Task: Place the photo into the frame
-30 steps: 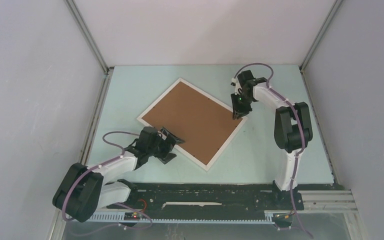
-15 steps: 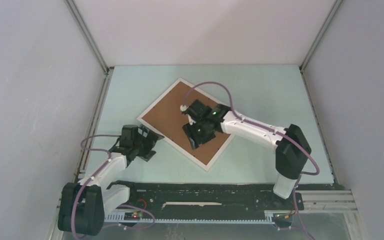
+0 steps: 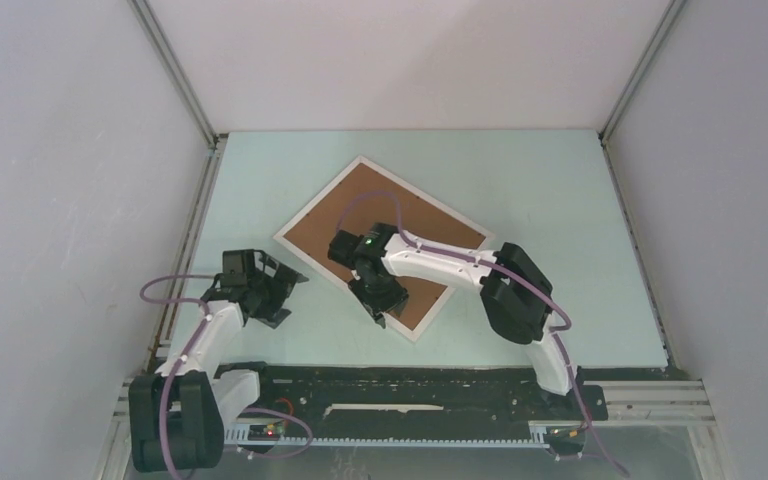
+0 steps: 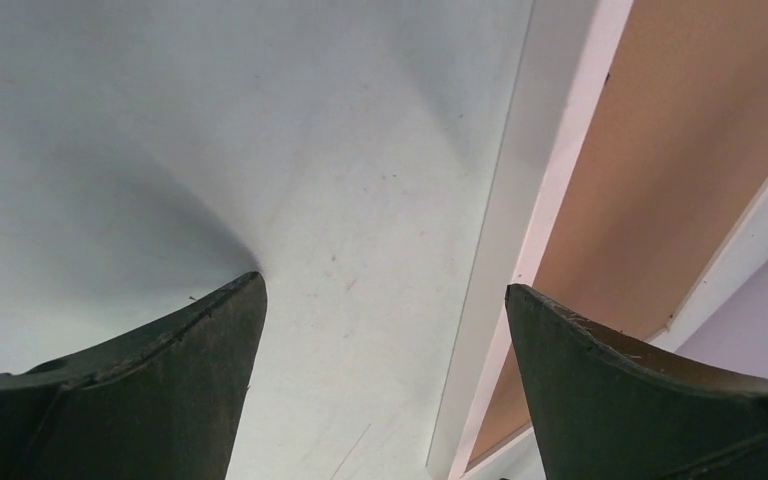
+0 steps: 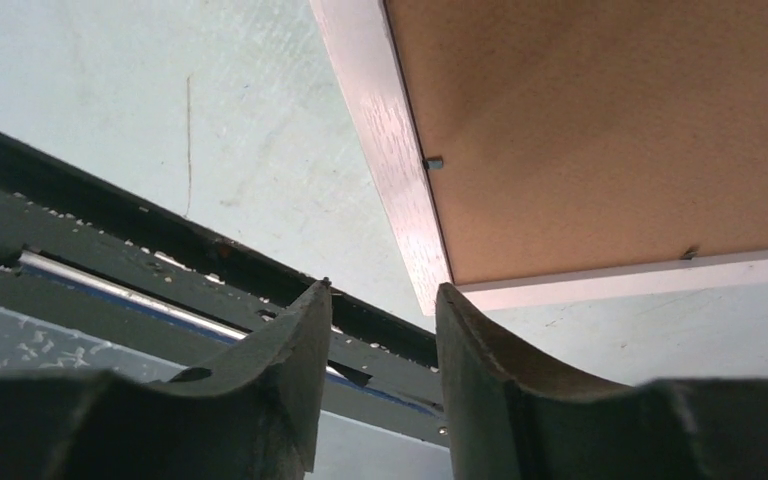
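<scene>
Lying flat, the frame (image 5: 390, 150); its corner just beyond right pincer (image 5: 380, 292).

Soft, even light from above; the overhead view is sharp, shadows faint on the table (image 3: 600, 300). Wrist views are softer; a broad grey shadow crosses the left one; the frame (image 5: 392, 170) shows a pinkish sheen.

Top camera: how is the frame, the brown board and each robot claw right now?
frame: lying flat, back up.
backing board: set in the frame.
left gripper: wide open, empty, beside the frame.
right gripper: partly open, empty, by the frame's near corner.
</scene>
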